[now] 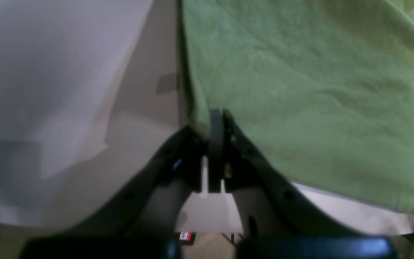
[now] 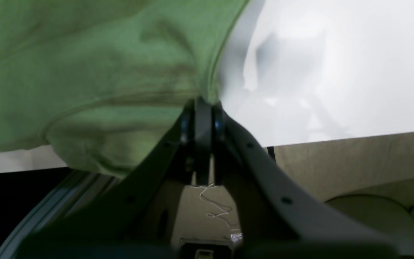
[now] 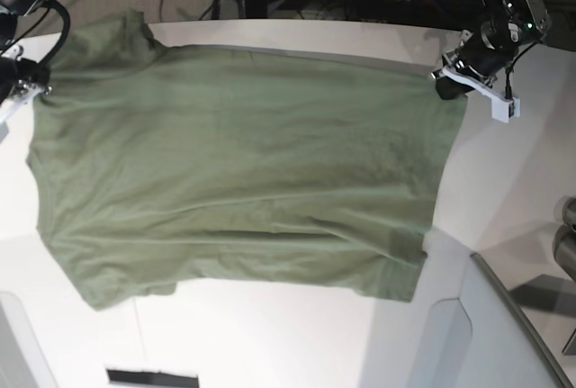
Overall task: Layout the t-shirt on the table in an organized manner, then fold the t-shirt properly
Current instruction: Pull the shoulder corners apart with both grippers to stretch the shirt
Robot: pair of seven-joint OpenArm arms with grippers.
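**Desk:** Where is the t-shirt right now?

**Me:** I've got it stretched wide over the white counter, held up by two corners. In the base view its long axis runs side to side. The top edge is pulled nearly straight between the two hands, and the cloth hangs down toward the near side, lower edge wavy. I can't see the collar, so I can't tell which end is the neck.

**Desk:** And the hands?

**Me:** My left hand is clamped on the shirt's edge; in the left wrist view the jaws are pressed together with green fabric pinched between them. That arm reaches in from the far right of the base view. My right hand is likewise closed on a hemmed edge of the cloth, at the far left, mostly cut off by the frame there.
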